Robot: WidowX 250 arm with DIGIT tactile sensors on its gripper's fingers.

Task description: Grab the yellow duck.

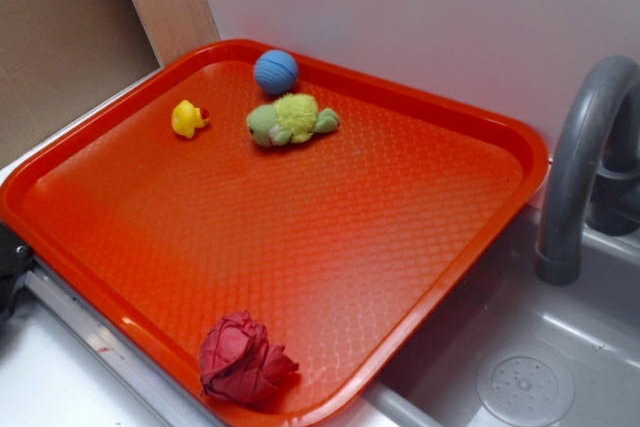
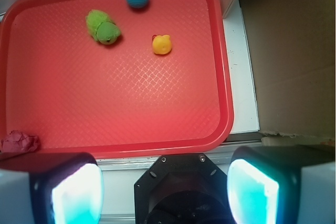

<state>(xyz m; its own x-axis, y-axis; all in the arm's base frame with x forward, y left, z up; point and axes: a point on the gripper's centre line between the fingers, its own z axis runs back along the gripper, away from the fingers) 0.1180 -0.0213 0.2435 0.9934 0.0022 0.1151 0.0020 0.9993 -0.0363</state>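
Yellow duck: tiny smooth bright-yellow rubber duck [image 1: 187, 118] with an orange-red beak, free-standing on the tray floor toward its far corner; in the wrist view it [image 2: 161, 44] lies at about 12 o'clock from the gripper, well apart from it. Nothing touches it.
Carrier: orange-red textured plastic tray [image 1: 330, 237] with a raised rim, which keeps all loose items corralled.
Neighbour, soft: fuzzy green-and-yellow plush turtle [image 1: 291, 119], at 3 o'clock of the duck in the exterior view, near but apart; a clear lane of tray shows between them.
Neighbour, round: blue ribbed ball [image 1: 275, 71], at about 1 o'clock of the duck, close to the far rim, apart from both toys.
Outlier: crumpled dark-red cloth [image 1: 240, 360], by the near rim, well apart from the duck, out of any approach path.
Surround: grey faucet [image 1: 580, 167] and grey sink basin [image 1: 530, 367] at 3 to 4 o'clock of the tray; white wall behind.
Gripper: gripper [image 2: 165, 187] poised off the tray's near edge, looking down over it; fingers [image 2: 71, 192] spread wide apart, nothing between them.
Stage, judged: approach not yet begun; duck ungrasped.
Handling, judged: small, smooth, rounded body may slip from the pads; descent should centre on it and keep clear of the turtle.
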